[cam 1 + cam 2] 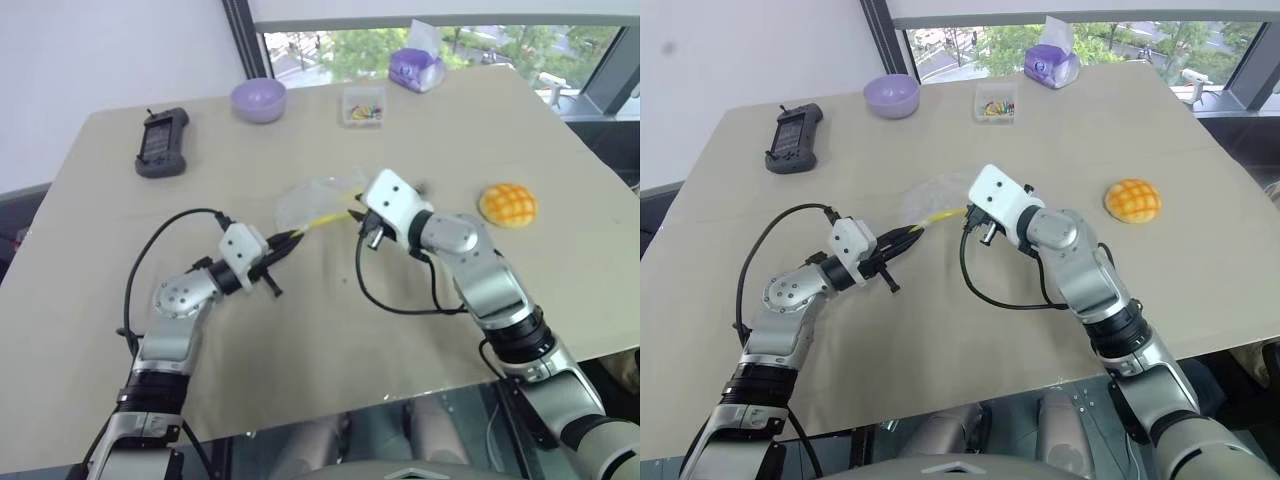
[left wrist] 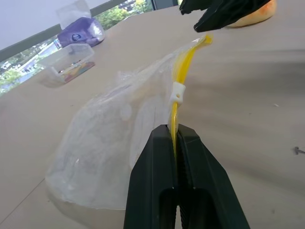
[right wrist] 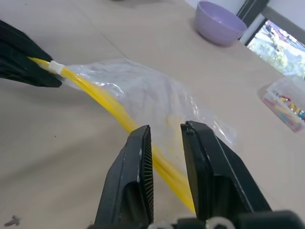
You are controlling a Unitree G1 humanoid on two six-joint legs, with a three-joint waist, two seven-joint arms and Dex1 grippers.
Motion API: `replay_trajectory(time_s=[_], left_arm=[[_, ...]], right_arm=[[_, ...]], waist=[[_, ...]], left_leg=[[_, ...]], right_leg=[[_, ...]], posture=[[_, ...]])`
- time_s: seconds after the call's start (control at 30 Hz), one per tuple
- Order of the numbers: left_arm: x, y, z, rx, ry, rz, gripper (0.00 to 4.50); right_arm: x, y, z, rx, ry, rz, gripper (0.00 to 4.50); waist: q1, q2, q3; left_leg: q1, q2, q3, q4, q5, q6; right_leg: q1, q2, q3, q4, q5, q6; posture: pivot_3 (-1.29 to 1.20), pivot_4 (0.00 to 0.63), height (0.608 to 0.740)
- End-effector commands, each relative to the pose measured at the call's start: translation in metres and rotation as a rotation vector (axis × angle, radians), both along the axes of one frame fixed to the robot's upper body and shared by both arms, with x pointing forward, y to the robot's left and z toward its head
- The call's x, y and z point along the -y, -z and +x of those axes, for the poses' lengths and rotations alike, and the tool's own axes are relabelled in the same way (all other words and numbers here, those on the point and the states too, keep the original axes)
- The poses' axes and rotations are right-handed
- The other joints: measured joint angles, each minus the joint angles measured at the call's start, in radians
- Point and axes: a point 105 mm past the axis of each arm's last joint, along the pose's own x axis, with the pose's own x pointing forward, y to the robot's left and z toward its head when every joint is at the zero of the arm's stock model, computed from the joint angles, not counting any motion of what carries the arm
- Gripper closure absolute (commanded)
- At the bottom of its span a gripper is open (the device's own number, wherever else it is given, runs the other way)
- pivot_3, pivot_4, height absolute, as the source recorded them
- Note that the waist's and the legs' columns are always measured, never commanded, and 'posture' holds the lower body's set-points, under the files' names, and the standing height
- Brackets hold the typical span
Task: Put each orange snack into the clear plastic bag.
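Pinching clear plastic bag strip with shut left tool; right tool part-open, empty, risks missing strip.

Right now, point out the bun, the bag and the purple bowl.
bun [image 1: 507, 204], left eye view, on the middle of its grid crust.
bag [image 2: 109, 143], left wrist view, on the clear crinkled film beside the yellow strip.
purple bowl [image 3: 220, 24], right wrist view, on its inner wall.
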Motion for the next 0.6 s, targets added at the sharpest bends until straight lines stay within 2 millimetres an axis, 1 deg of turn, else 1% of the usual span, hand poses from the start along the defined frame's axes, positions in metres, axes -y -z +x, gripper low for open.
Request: replay_trajectory(time_s=[0.03,0.07,0.13,0.17,0.2,0.4,0.6], left_arm=[[-0.002,-0.008,0.0,0.031,0.006,-0.008,4.5],[-0.001,-0.008,0.0,0.031,0.007,-0.007,4.5],[-0.001,-0.008,0.0,0.03,0.011,-0.006,4.5],[-0.001,-0.008,0.0,0.03,0.013,-0.006,4.5],[-0.001,-0.008,0.0,0.03,0.014,-0.007,4.5],[0.001,-0.008,0.0,0.034,0.018,-0.008,4.5],[0.002,-0.008,-0.001,0.037,0.024,-0.008,4.5]], right_arm=[[-0.009,-0.022,-0.003,0.112,-0.037,0.006,1.98],[-0.009,-0.021,-0.002,0.12,-0.035,-0.002,1.72],[-0.01,-0.023,-0.002,0.136,-0.048,-0.011,0.98],[-0.012,-0.024,-0.004,0.14,-0.059,-0.015,0.47],[-0.013,-0.024,-0.005,0.144,-0.067,-0.019,0.07],[-0.022,-0.021,-0.011,0.168,-0.126,-0.074,0.07],[-0.029,-0.02,-0.01,0.193,-0.137,-0.1,0.07]], waist=[[0.002,0.0,0.0],[0.003,0.0,0.0],[0.005,0.0,0.0],[0.005,0.0,0.0],[0.005,0.0,0.0],[0.002,0.0,0.0],[0.003,0.0,0.0]], left_leg=[[0.0,0.0,0.0,0.0,0.0,0.0],[0.0,0.0,0.0,0.0,0.0,0.0],[0.0,0.0,0.0,0.0,0.0,0.0],[0.0,0.0,0.0,0.0,0.0,0.0],[0.0,0.0,0.0,0.0,0.0,0.0],[0.0,0.0,0.0,0.0,0.0,0.0],[0.0,0.0,0.0,0.0,0.0,0.0]], right_leg=[[0.0,0.0,0.0,0.0,0.0,0.0],[0.0,0.0,0.0,0.0,0.0,0.0],[0.0,0.0,0.0,0.0,0.0,0.0],[0.0,0.0,-0.001,0.0,0.0,0.0],[0.0,0.0,-0.001,0.0,0.0,0.0],[0.0,0.0,-0.001,0.0,0.0,0.0],[0.0,0.0,-0.001,0.0,0.0,0.0]], posture=[[0.0,0.15,0.74],[0.0,0.15,0.74],[0.0,0.15,0.74],[0.0,0.15,0.74],[0.0,0.15,0.74],[0.0,0.15,0.74],[0.0,0.15,0.74]])
